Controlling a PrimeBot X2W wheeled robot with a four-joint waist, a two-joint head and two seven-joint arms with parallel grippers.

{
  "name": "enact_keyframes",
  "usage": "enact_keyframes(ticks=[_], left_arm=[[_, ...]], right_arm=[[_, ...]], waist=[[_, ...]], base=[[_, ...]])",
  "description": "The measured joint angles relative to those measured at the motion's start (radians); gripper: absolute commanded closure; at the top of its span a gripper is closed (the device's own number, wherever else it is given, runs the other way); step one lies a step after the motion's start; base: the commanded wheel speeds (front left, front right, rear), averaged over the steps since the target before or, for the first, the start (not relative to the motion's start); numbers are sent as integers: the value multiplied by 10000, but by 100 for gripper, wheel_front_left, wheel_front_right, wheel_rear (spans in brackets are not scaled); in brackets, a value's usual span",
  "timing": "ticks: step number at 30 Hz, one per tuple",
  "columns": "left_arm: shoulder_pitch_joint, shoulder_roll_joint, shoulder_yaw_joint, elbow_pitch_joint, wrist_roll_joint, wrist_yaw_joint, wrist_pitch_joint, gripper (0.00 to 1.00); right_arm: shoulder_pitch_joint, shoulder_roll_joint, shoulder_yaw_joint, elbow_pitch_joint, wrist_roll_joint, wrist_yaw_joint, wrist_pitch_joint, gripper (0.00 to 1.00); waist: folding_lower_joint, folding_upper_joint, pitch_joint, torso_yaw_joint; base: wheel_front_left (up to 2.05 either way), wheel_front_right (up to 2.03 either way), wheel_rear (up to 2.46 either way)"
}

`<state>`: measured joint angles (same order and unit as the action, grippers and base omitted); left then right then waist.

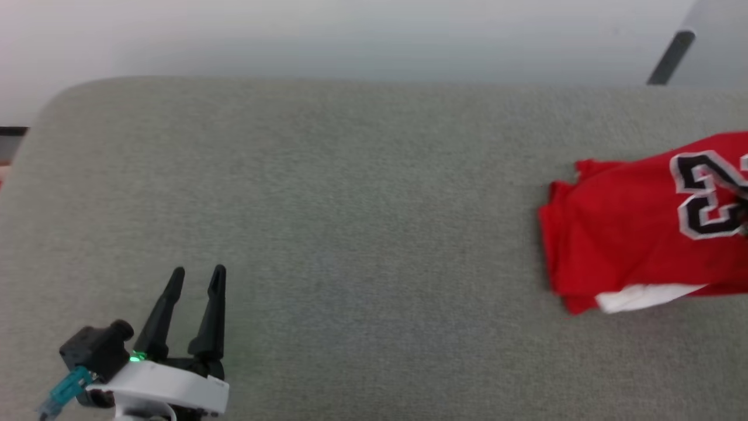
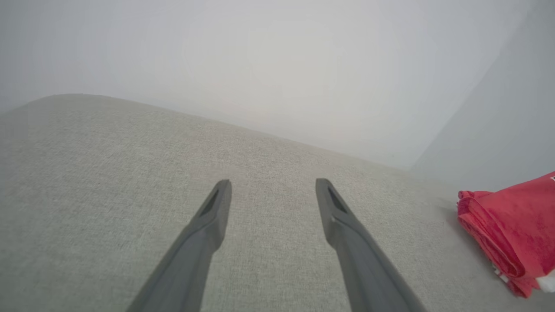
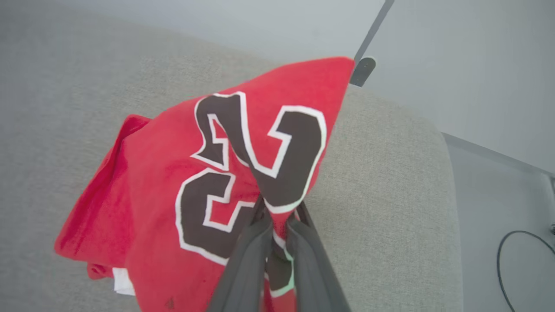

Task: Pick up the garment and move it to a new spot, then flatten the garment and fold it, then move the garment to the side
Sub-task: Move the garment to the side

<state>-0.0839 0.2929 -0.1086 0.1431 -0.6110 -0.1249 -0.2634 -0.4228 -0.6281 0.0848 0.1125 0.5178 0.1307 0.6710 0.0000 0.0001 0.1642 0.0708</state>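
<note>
In the head view, the garment (image 1: 619, 234) lies at the far right of the grey cushion (image 1: 350, 204), folded into a thick pack. Its rounded fold edge looks to the left, a white strip shows at its lower edge, and its right part runs out of the picture. The left gripper (image 1: 198, 270) is at the lower left, well apart from the garment, with a wide bare stretch of cushion between them. Its two fingers stand apart and hold nothing.

In the left wrist view, the left gripper (image 2: 273, 184) is spread wide over bare cushion (image 2: 108, 173). The garment (image 2: 507, 234) shows at the right edge, with its stacked layers turned toward this arm, far from the fingertips.

In the right wrist view, the right gripper (image 3: 279, 212) is closed narrow on the garment (image 3: 156, 182), pinching the cloth in the black numbers. The cloth rises to a ridge along the fingers, so this part seems lifted, while the left end of the pack rests on the cushion (image 3: 390, 173). The cushion's rounded right end is close behind the garment, and beyond it is floor with a dark cable (image 3: 520, 260).

I judge the folding done and the move to the side in hand. The right arm alone is on the garment. The pack's long axis seems to run left to right, and the room left on that side is short.
</note>
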Motion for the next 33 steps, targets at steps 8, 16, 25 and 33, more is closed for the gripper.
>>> enact_keyframes(ticks=[8, 16, 25, 33], left_arm=[[-509, 155, -59, -82, 77, -27, 0, 0], [-995, 307, -180, -199, 127, -27, 0, 0], [-1243, 441, -278, -263, 109, -27, 0, 0], [-1442, 516, -336, -284, 94, -29, 0, 0]], right_arm=[[-1085, -1365, 782, 1009, 102, 0, -1051, 100], [-2145, -2560, 1889, 2207, -117, 4, -2295, 100], [-3173, -3195, 2836, 3739, -709, 6, -3486, 100], [-3922, -3137, 3275, 5285, -1402, 6, -4337, 100]], waist=[[0, -1, 689, -517], [0, 0, 1347, -867], [0, 0, 1862, -989], [0, 0, 2144, -893]], base=[[0, 0, 0], [0, 0, 0], [0, 0, 0], [0, 0, 0]])
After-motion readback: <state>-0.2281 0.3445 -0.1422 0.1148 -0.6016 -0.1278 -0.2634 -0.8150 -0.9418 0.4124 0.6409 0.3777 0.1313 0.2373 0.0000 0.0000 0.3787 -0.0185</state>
